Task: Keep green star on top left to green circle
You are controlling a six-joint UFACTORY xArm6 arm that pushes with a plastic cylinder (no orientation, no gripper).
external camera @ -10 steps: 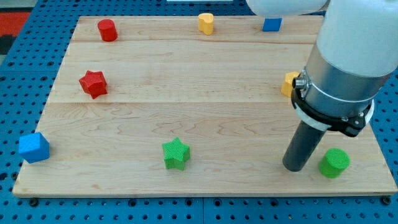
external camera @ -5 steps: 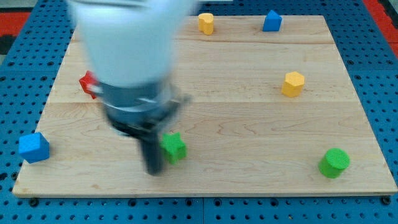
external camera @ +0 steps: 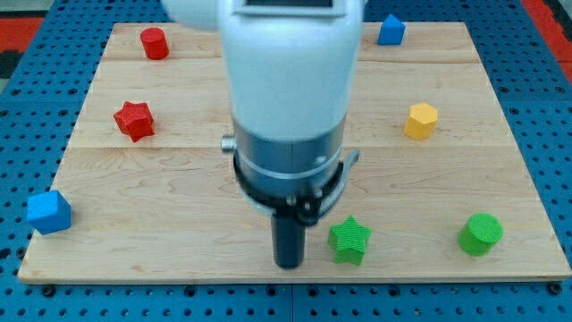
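Observation:
The green star (external camera: 349,241) lies near the board's bottom edge, right of centre. The green circle (external camera: 480,234) sits at the bottom right, well to the right of the star and at about the same height. My tip (external camera: 288,264) rests on the board just left of the green star, close beside it; I cannot tell if it touches. The arm's white and grey body covers the middle of the board above the tip.
A red cylinder (external camera: 154,42) and red star (external camera: 134,120) lie at the left. A blue cube (external camera: 47,212) sits at the board's bottom-left edge. A blue block (external camera: 390,29) is at top right, a yellow hexagon (external camera: 421,120) at right. Pegboard (external camera: 27,107) surrounds the wooden board (external camera: 179,197).
My tip swept from beside the green circle to the star's left, then rightward. The green star has moved right along the bottom, from left of centre to right of centre. The yellow block at the top is now hidden.

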